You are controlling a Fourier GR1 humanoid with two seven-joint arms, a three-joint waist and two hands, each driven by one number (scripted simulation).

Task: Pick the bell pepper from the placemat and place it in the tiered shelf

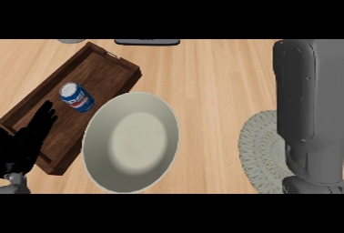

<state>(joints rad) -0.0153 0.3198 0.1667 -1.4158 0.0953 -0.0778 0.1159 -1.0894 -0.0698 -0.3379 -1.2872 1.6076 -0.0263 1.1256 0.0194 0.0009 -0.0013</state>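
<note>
A round, pale woven placemat [259, 154] lies at the right, and my grey right forearm [309, 113] covers most of it. No bell pepper shows anywhere, and the right hand itself is out of sight. A dark wooden shelf [101, 73] lies slanted at the left, with a blue and white can [76, 97] inside it. My black left hand [30, 136] rests open at the lower left, fingers up, over the shelf's near end.
A large pale bowl [131, 142] sits in the middle, between the shelf and the placemat. A dark flat object [146, 42] and a small grey object [70, 41] lie at the far edge. Bare wooden counter [208, 77] stretches behind the bowl.
</note>
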